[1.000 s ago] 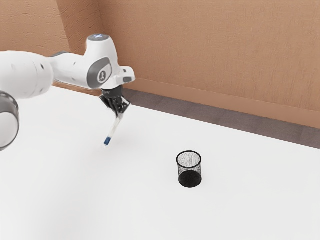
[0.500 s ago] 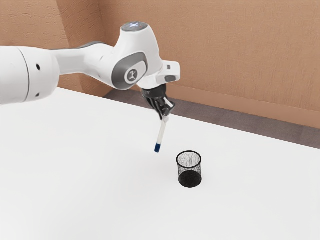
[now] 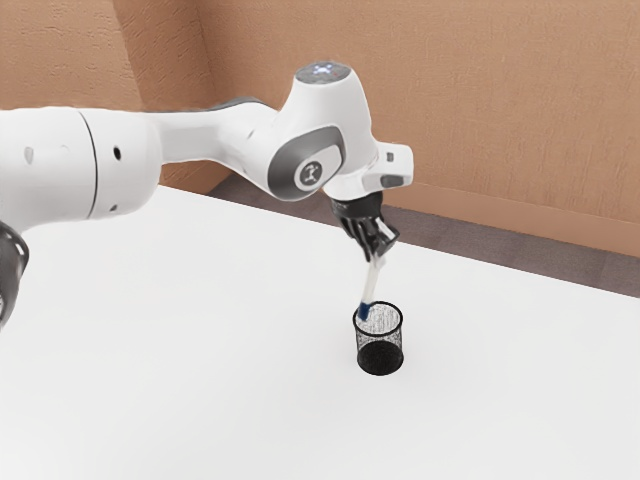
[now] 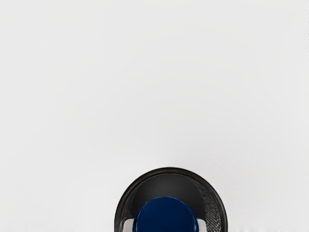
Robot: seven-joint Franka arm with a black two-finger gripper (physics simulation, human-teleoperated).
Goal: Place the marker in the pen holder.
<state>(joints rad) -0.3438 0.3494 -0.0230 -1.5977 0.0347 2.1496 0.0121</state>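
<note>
Marker [image 3: 371, 278] at the pen holder's [image 3: 381, 356] mouth

I should centre it, ease its lean, lower it gently clear of the rim, then release. Slim and white, it slants blue end [image 3: 364, 312] down, gripped higher up by my gripper [image 3: 377, 257], fingers closed on it. Whether its tip is below the rim, I can't tell.

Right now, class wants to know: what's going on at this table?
My black jaws are shut on a slim white marker with a blue end. I hold it, blue end down, at the mouth of the round black mesh pen holder, which stands on the white table. I haven't released it.
</note>
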